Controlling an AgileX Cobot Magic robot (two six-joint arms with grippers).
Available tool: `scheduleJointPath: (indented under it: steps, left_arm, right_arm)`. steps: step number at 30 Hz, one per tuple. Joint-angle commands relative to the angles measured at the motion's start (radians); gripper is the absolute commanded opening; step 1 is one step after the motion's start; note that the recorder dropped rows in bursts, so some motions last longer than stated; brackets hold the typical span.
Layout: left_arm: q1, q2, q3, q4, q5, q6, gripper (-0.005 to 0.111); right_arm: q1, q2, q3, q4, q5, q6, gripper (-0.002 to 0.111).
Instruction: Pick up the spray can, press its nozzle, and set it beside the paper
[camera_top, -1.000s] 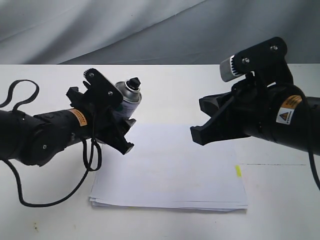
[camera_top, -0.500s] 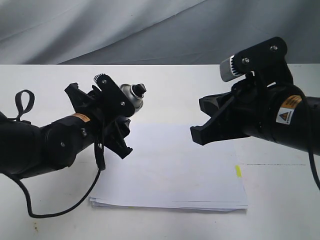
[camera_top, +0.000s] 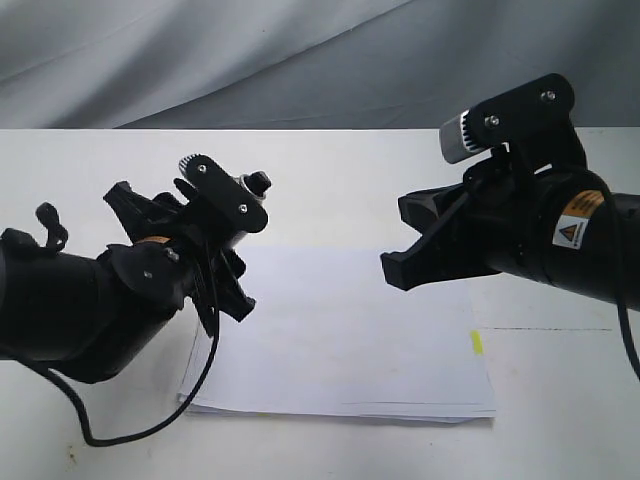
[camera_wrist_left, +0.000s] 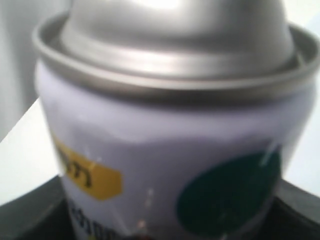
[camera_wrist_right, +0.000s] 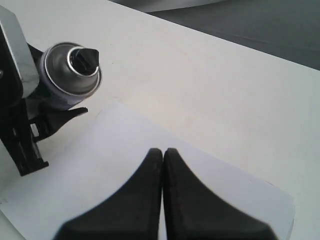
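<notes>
My left gripper (camera_top: 232, 282) is shut on the spray can, held off the table over the paper's far left corner. In the exterior view only the can's silver top and black nozzle (camera_top: 259, 182) show past the wrist bracket. The left wrist view is filled by the spray can (camera_wrist_left: 165, 150), with its lilac label, teal dot and silver dome. From the right wrist, the can (camera_wrist_right: 64, 85) tilts with its nozzle (camera_wrist_right: 85, 57) pointing towards my right gripper (camera_wrist_right: 163, 152). That gripper (camera_top: 395, 270) is shut and empty, hovering over the white paper (camera_top: 340, 340).
The paper stack has a small yellow tab (camera_top: 477, 342) at its right edge. The white table (camera_top: 350, 165) stretches behind it to a grey cloth backdrop (camera_top: 300, 60). A black cable (camera_top: 150, 430) hangs from the left arm near the paper's front left corner.
The left arm has rolled and swung forward with the can, so the bracket now hides most of it and only the top shows. The right arm has not moved.
</notes>
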Motion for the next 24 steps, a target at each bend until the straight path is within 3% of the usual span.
scheduleJointPath:
  steps: [1,8,24]
  left_arm:
    - [-0.024,0.038,-0.047,-0.093,-0.107,0.13,0.0]
    - [-0.081,0.096,-0.109,-0.091,-0.13,0.128,0.0]
    - [-0.085,0.099,-0.109,-0.103,-0.065,0.133,0.0]
  right_arm:
    - [0.003,-0.001,-0.007,0.004,-0.003,-0.005,0.0]
    - [0.003,-0.001,-0.007,0.004,-0.003,-0.007,0.0]
    - [0.003,-0.001,-0.007,0.004,-0.003,-0.007,0.0]
